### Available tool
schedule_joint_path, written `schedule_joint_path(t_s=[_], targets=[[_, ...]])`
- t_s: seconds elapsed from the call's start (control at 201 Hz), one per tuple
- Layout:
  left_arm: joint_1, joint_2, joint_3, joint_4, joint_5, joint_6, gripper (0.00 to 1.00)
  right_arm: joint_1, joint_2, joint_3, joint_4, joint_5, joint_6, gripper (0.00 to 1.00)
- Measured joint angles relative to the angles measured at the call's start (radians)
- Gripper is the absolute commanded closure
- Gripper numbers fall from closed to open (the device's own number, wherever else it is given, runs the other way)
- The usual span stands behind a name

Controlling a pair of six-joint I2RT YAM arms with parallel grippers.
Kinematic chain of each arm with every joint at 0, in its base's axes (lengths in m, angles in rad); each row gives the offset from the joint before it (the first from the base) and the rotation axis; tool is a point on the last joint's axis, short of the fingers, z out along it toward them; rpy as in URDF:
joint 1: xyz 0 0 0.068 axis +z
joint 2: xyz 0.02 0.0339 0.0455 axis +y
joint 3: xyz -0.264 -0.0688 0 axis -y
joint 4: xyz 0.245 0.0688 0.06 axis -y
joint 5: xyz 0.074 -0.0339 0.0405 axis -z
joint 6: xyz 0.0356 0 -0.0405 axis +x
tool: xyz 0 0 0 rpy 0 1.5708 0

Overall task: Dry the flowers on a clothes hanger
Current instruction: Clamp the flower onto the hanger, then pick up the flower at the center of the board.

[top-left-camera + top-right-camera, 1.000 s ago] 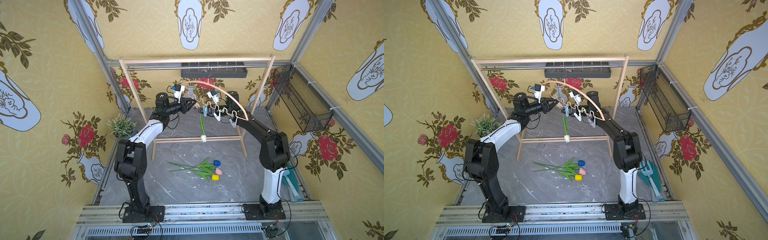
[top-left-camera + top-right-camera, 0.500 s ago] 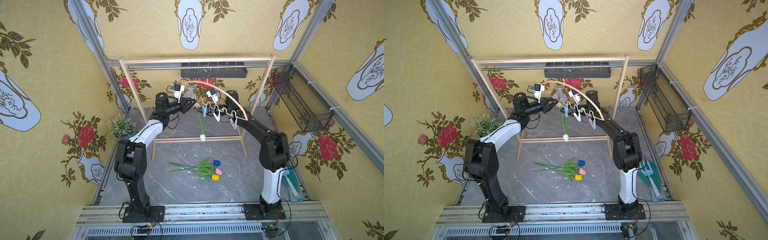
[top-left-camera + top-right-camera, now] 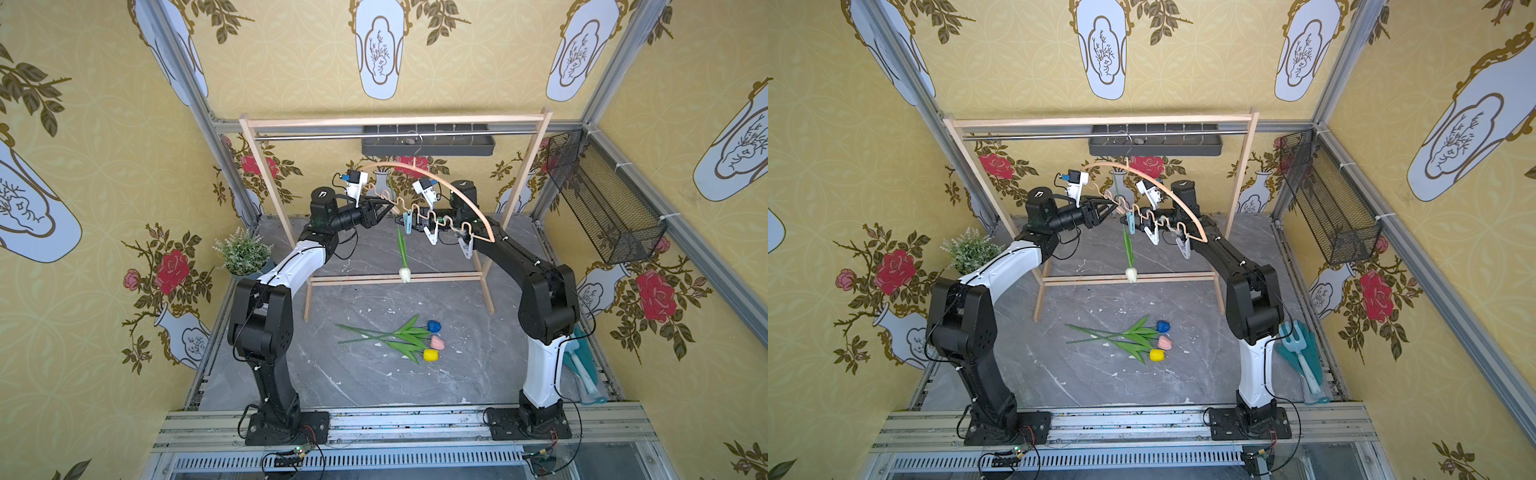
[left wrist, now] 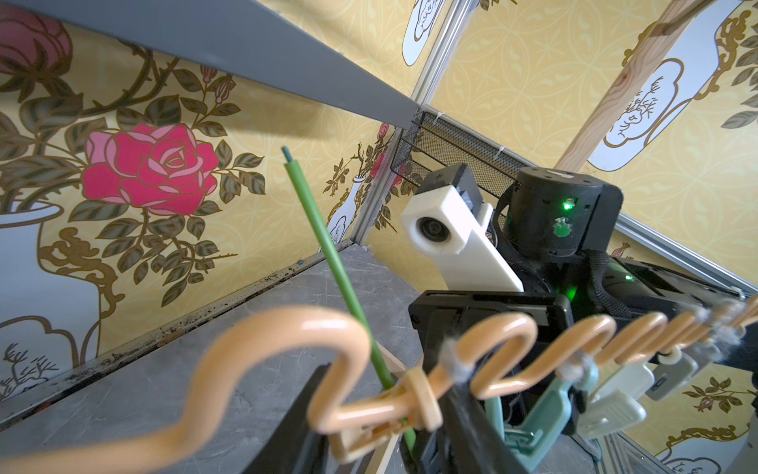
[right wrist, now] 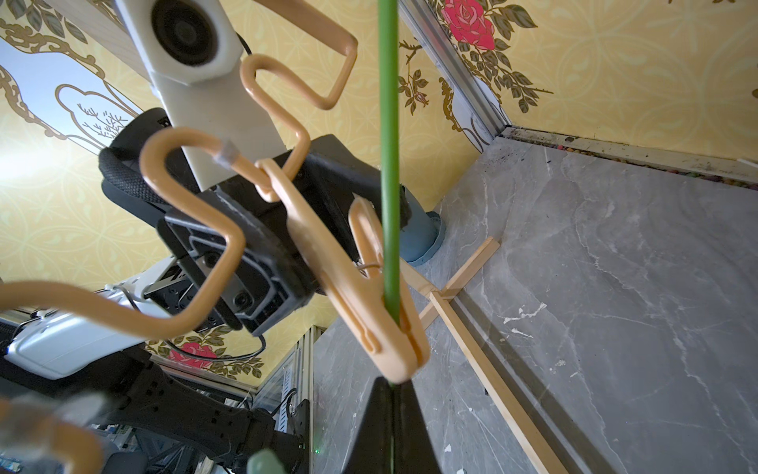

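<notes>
Room: yellow rose wallpaper all round, grey marble floor [image 3: 374, 386], wooden rack [image 3: 395, 121] at the back.
Far left: potted plant [image 3: 243, 253], just sitting there, not part of the job.
Left arm [image 3: 299, 266]: stretched up and forward, wrist roughly level, reaching the left end of the clothes hanger [image 3: 453, 188].
Left gripper [image 4: 381, 394]: fingers spread either side of the peach peg [image 4: 393, 406]; can't tell if they touch it. My guess is it's there to work the peg.
White tulip [image 3: 404, 274]: hanging head-down, stem clamped in that peg.
Other flowers [image 3: 399, 338]: blue, pink and yellow tulips lying together on the floor, well below the hanger, waiting their turn I reckon.
Right gripper [image 5: 391, 394]: fingers pressed together on the tulip's stem just under the peg, probably steadying it while the peg takes over.
Right arm [image 3: 511, 257]: elbow high, forearm reaching up behind the hanger's wavy bar.
</notes>
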Motion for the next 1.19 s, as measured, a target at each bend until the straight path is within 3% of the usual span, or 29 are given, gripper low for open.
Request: schedule_joint_path(t_s=[0.09,0.234,0.443,0.732,0.866,1.051,1.195], targets=[[0.008,-0.021,-0.023,0.0,-0.019,-0.001,0.43,-0.001,-0.001,-0.008,0.0,0.003,-0.002,1.0],[0.026,-0.064,-0.082,0.014,-0.05,-0.008,0.39,-0.006,-0.013,-0.041,0.0,0.02,-0.004,0.73],[0.023,-0.117,-0.156,0.011,-0.064,-0.009,0.39,-0.018,-0.042,-0.116,0.003,0.056,-0.004,0.63],[0.024,-0.209,-0.277,0.007,-0.101,-0.023,0.38,-0.1,-0.175,-0.432,0.093,0.201,0.03,0.57],[0.023,-0.282,-0.369,0.004,-0.142,-0.038,0.39,-0.089,-0.276,-0.605,0.101,0.289,0.025,0.55],[0.018,-0.423,-0.513,-0.038,-0.214,-0.064,0.39,-0.04,-0.411,-0.838,0.124,0.404,0.019,0.49],[0.016,-0.573,-0.628,-0.143,-0.312,-0.079,0.39,0.097,-0.481,-0.926,0.122,0.483,-0.026,0.49]])
